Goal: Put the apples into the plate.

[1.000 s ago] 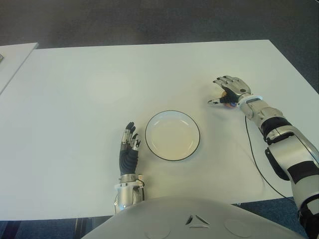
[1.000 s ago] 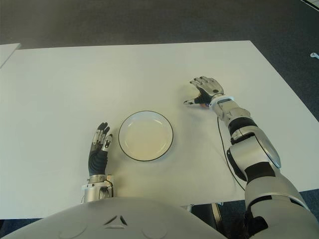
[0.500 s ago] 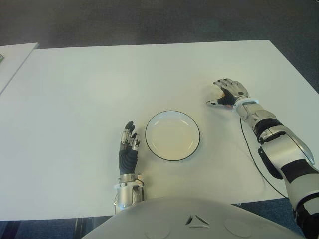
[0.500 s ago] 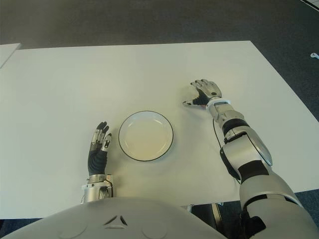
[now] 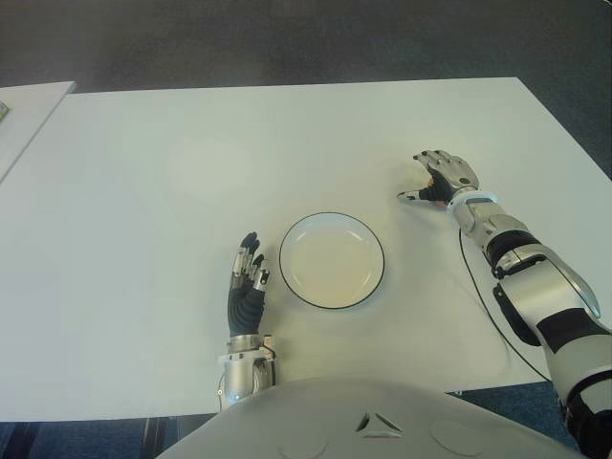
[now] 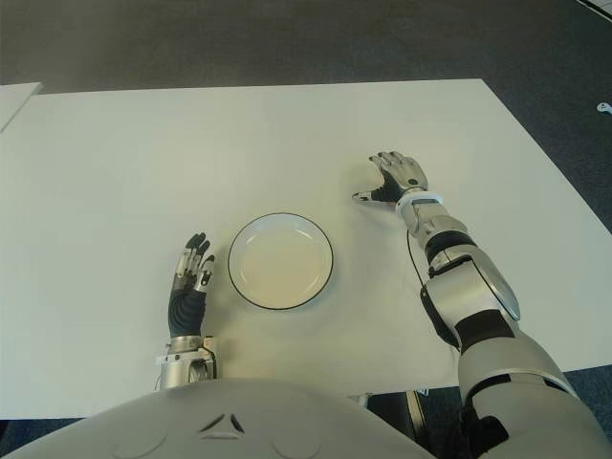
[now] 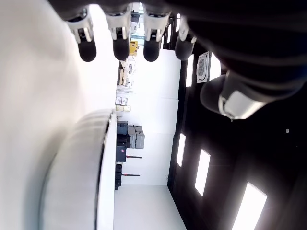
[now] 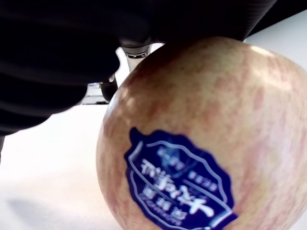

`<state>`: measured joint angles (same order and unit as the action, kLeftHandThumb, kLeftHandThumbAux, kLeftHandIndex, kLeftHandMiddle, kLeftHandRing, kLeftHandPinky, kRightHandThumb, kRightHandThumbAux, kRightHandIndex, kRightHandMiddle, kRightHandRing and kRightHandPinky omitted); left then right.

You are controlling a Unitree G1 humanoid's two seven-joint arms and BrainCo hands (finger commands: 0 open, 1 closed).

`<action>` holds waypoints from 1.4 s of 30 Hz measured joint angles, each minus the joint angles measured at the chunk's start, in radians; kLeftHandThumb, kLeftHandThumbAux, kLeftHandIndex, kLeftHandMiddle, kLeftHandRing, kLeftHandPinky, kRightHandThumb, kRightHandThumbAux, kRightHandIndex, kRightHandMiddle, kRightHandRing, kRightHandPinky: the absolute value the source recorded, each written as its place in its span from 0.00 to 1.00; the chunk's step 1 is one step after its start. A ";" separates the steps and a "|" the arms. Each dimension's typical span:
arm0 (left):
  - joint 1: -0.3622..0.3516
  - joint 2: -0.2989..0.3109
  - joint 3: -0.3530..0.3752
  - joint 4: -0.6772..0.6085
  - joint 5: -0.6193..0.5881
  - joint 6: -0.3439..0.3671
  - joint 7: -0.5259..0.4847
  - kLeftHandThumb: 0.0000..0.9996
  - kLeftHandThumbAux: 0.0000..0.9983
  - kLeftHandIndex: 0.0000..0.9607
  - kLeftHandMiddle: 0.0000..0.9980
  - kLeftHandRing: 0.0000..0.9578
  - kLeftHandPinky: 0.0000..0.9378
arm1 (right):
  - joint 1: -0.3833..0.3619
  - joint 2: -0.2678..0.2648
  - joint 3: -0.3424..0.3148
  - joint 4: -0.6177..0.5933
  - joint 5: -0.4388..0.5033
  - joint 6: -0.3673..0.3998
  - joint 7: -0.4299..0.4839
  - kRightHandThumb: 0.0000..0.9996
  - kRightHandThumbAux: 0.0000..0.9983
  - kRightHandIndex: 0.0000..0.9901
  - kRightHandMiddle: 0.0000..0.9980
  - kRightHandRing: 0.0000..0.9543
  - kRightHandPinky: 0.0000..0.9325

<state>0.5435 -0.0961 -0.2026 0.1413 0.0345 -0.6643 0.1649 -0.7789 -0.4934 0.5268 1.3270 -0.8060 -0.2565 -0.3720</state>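
One apple (image 8: 192,143), blue sticker (image 8: 182,184), unreadable.

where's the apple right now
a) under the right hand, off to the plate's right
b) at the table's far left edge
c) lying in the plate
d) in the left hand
a: the apple fills the right wrist view, under the right hand; the plate holds nothing.
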 measured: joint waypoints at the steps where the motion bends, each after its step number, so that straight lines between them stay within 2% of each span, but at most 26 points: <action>1: 0.000 0.000 0.000 0.000 0.000 -0.001 0.000 0.01 0.45 0.02 0.02 0.00 0.00 | 0.001 -0.001 -0.002 0.000 0.006 0.002 0.001 0.30 0.39 0.00 0.05 0.03 0.02; 13: 0.009 0.000 0.008 -0.003 -0.014 0.012 -0.015 0.02 0.48 0.02 0.02 0.00 0.00 | 0.009 -0.019 -0.005 0.000 0.028 0.037 0.017 0.30 0.42 0.00 0.04 0.04 0.07; 29: -0.002 0.002 0.031 0.008 -0.033 -0.006 -0.036 0.02 0.45 0.02 0.03 0.00 0.00 | 0.019 -0.037 0.005 0.001 0.027 0.082 0.003 0.33 0.44 0.00 0.06 0.05 0.06; 42: -0.003 0.002 0.034 0.008 -0.053 -0.010 -0.054 0.03 0.46 0.02 0.03 0.00 0.00 | 0.018 -0.048 0.003 0.009 0.028 0.083 0.011 0.29 0.45 0.00 0.02 0.02 0.04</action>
<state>0.5409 -0.0946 -0.1685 0.1494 -0.0183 -0.6742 0.1112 -0.7614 -0.5411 0.5300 1.3355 -0.7783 -0.1739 -0.3608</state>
